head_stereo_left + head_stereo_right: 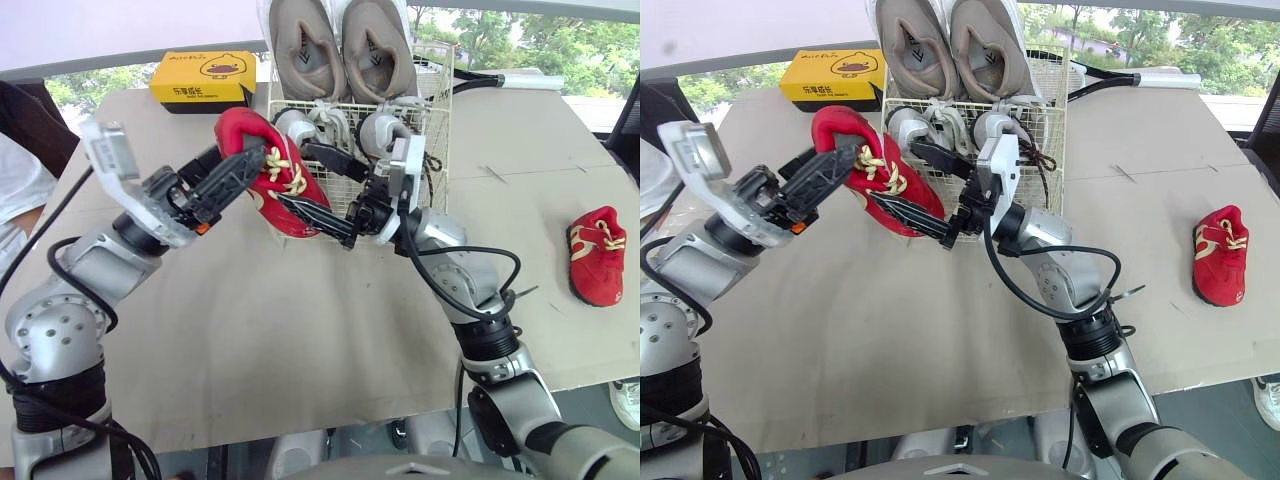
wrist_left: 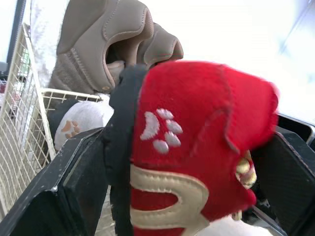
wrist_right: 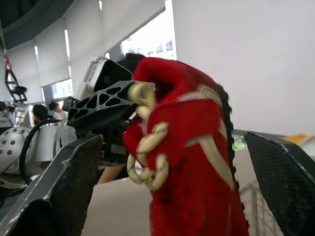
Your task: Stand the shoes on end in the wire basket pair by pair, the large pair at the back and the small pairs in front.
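Two hands meet at upper centre. Left hand point(image 1: 250, 165) pinches the red shoe point(image 1: 285, 200) just before the wire basket point(image 1: 440, 130). Right hand point(image 1: 293, 175) is spread around it, probably for re-gripping. The other red shoe point(image 1: 596, 255) lies on the table point(image 1: 250, 320), far right.

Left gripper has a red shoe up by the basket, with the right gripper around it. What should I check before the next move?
1. Hold of the left gripper on the held red shoe: ok, fingers clamp both sides.
2. The right gripper shut on it: not ok, its fingers straddle the shoe with gaps.
3. The large pair at the back of the basket: ok, on end.
4. The small grey pair in front: ok.
5. Free front slot: cannot tell, arms hide it.
6. The other red shoe: not ok, lying on the table at the right.
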Motion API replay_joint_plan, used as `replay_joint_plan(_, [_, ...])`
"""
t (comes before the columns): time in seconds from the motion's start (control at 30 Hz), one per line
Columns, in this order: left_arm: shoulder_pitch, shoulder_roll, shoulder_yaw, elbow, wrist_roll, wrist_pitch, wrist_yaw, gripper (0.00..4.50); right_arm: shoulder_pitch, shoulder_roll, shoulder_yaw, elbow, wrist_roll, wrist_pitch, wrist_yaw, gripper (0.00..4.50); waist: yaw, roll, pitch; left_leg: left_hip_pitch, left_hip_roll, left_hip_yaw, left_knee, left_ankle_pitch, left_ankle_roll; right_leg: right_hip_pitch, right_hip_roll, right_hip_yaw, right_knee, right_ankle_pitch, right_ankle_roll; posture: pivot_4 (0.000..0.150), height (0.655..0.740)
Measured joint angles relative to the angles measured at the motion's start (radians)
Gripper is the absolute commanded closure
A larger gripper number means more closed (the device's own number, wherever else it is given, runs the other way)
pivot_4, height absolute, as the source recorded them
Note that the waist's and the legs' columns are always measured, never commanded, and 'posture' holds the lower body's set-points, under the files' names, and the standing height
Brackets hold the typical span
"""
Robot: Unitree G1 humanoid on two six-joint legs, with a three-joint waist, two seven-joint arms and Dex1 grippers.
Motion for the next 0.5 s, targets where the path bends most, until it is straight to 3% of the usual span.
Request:
replay_joint_plan(0.17, [-0.008, 0.0, -0.03, 0.009, 0.071, -0.001, -0.064, 0.0, 0.031, -0.019, -0.004, -0.044, -0.006, 0.023, -0.035, 0.03, 0.002, 0.0, 0.0, 0.0, 0.0, 0.0, 0.0, 0.0, 0.0, 0.0, 0.0, 0.0, 0.0, 0.0, 0.0, 0.15, 0.74])
replay_joint_plan(0.23, [-0.009, 0.0, -0.042, 0.009, 0.107, -0.009, -0.091, 0.5, 0.04, -0.022, -0.008, -0.062, -0.009, 0.029, -0.047, 0.0, 0.004, 0.0, 0.0, 0.0, 0.0, 0.0, 0.0, 0.0, 0.0, 0.0, 0.0, 0.0, 0.0, 0.0, 0.0, 0.15, 0.74])
replay_joint_plan(0.33, [-0.017, -0.014, -0.049, 0.009, 0.16, -0.027, -0.106, 0.5, 0.053, -0.034, -0.01, -0.088, -0.014, 0.038, -0.066, 0.0, 0.008, 0.0, 0.0, 0.0, 0.0, 0.0, 0.0, 0.0, 0.0, 0.0, -0.001, 0.0, 0.0, 0.0, 0.0, 0.15, 0.74])
replay_joint_plan(0.37, [-0.018, -0.017, -0.052, 0.009, 0.171, -0.033, -0.114, 1.13, 0.058, -0.037, -0.011, -0.092, -0.015, 0.04, -0.072, 0.0, 0.008, -0.001, 0.0, 0.0, 0.0, 0.0, 0.0, 0.0, 0.0, 0.0, -0.001, 0.0, 0.0, 0.0, 0.0, 0.15, 0.74])
replay_joint_plan(0.5, [-0.026, -0.022, -0.052, 0.016, 0.177, -0.026, -0.126, 2.68, 0.07, -0.048, -0.017, -0.106, -0.017, 0.046, -0.084, 0.0, 0.008, 0.0, 0.0, 0.0, 0.0, 0.0, 0.0, 0.0, 0.0, 0.0, -0.001, 0.0, 0.0, 0.0, 0.0, 0.15, 0.74])
